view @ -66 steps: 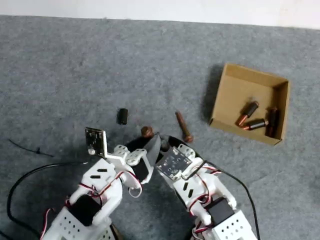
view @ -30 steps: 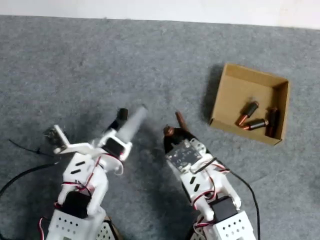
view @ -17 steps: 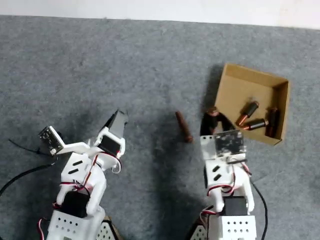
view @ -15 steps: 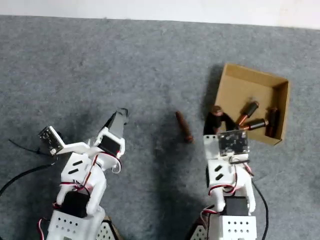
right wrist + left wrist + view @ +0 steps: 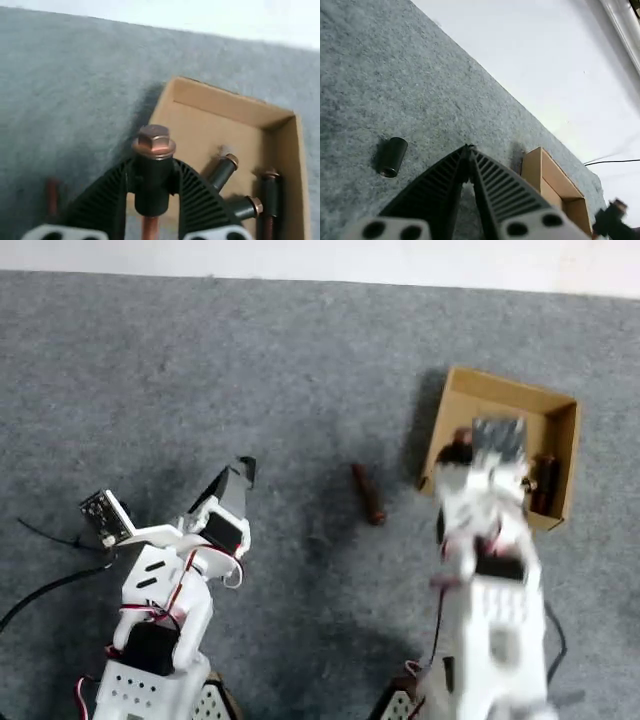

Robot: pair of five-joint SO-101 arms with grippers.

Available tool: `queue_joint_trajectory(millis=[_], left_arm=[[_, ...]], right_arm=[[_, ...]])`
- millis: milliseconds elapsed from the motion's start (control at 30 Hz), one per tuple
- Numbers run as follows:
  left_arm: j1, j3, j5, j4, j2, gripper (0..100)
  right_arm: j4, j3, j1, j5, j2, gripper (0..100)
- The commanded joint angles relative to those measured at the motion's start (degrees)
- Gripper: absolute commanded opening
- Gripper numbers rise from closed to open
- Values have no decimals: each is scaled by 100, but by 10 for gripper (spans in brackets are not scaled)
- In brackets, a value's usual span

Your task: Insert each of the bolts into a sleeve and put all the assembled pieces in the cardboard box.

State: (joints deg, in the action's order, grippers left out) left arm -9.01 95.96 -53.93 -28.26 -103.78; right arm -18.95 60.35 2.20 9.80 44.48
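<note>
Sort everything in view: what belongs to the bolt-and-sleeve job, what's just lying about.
Job: bolt-in-sleeve piece in the right tool; loose bolt; empty sleeve; cardboard box; assembled pieces inside it.
Lying about: thin black strip on the grey mat.

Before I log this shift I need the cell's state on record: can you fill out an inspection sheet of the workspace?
Surface: grey carpet.
Job's things: box holding three pieces; loose bolt and loose sleeve on the carpet.
Clutter: thin black strip left of the arms.
Claws: left claw shut, empty, near the sleeve; right claw shut on a fourth piece at the box.
Cables: black cable beside the left arm.
Surroundings: white surface beyond the carpet.
</note>
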Motion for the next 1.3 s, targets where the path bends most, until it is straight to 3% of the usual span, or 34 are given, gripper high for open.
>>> queue_joint_trajectory(millis=[0, 133, 300, 433, 567, 900, 1033, 1267], left_arm=[[75, 119, 35, 97, -92, 8], [75, 119, 35, 97, -84, 8], [75, 119, 35, 53, -84, 10], [75, 119, 35, 0, -84, 10], [75, 119, 44, -9, -84, 10], [418, 119, 35, 9, -84, 10], [796, 119, 9, 9, -84, 10], [875, 110, 9, 9, -92, 10]], right_arm=[[198, -1903, 374, -642, -2281, 9], [189, -3037, 655, -923, -3899, 9], [-163, -3758, 778, -905, -4875, 23], [-910, -4004, 708, -897, -5218, 156], [-971, -4163, 444, -800, -5437, 268], [-1613, -4163, -119, -457, -4725, 271], [-1965, -3899, -611, -457, -4040, 271], [-2000, -2897, -1938, -457, -3196, 271]])
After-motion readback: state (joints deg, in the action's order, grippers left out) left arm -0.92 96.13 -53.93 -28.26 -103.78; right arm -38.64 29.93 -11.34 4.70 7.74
